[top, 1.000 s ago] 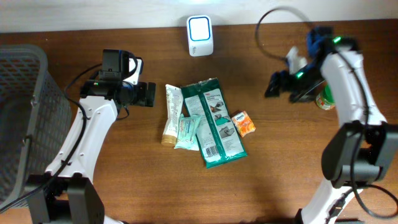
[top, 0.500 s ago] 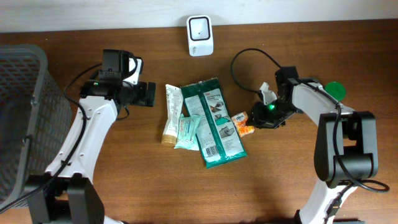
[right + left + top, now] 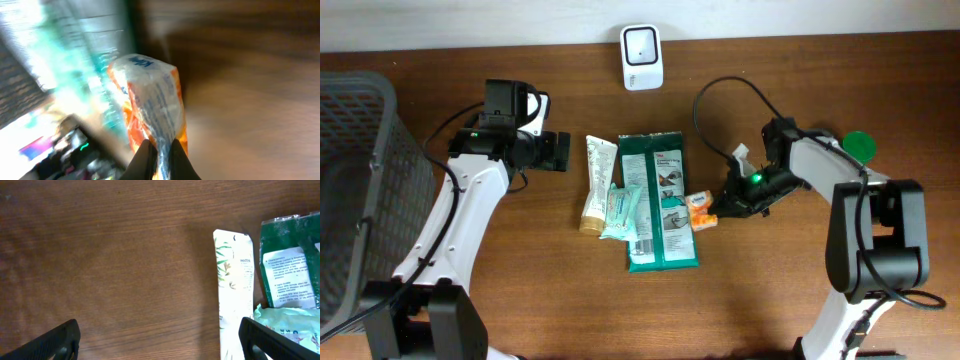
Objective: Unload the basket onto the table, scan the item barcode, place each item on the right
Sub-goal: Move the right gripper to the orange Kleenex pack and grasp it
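A small orange packet (image 3: 700, 212) lies at the right edge of the pile of items, pinched at its end by my right gripper (image 3: 723, 207), which is shut on it. In the right wrist view the orange packet (image 3: 152, 97) sticks up from between the closed fingertips (image 3: 146, 152), and the picture is blurred. My left gripper (image 3: 560, 152) hovers open left of the pile, holding nothing. Its fingers (image 3: 56, 341) frame bare wood. The white scanner (image 3: 642, 45) stands at the table's far edge.
A large green pack (image 3: 660, 205), a white tube (image 3: 596, 183) and a teal pouch (image 3: 621, 212) lie side by side mid-table. A grey basket (image 3: 355, 190) fills the left side. A green-capped object (image 3: 858, 145) sits behind the right arm, whose cable loops over the wood.
My right arm swung in from the far right to the orange packet and closed on it. The packet shifted left and the green pack turned straighter. The left arm stayed put.
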Motion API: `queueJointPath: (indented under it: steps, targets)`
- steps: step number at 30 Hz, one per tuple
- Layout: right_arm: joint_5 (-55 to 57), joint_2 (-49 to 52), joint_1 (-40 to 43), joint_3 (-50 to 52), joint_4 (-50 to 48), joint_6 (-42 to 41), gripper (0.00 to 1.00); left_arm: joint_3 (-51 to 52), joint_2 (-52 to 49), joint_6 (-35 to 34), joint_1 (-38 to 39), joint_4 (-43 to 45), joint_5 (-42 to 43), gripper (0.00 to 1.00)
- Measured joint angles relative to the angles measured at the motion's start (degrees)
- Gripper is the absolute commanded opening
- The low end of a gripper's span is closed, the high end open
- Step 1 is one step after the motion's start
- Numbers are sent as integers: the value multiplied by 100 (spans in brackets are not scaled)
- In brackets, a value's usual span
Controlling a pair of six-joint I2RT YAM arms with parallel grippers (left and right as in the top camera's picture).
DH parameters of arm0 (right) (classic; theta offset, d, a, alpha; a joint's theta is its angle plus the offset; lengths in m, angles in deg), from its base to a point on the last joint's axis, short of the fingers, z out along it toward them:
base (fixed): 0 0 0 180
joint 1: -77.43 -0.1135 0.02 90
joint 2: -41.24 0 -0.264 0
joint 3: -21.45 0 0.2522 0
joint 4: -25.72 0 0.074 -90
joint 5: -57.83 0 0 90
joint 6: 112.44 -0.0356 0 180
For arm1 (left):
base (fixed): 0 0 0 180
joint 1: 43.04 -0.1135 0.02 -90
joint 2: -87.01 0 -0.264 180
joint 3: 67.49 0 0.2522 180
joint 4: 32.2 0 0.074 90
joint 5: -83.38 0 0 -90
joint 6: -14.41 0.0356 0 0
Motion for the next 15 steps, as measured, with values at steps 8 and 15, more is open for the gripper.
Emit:
queueJointPath:
  steps: [8, 15]
  targets:
    - [-3143, -372, 590, -782, 905, 1425, 4, 0, 0, 0, 0, 0, 0, 99]
    - [-4135, -393, 595, -1137, 1449, 1600, 4, 0, 0, 0, 0, 0, 0, 99]
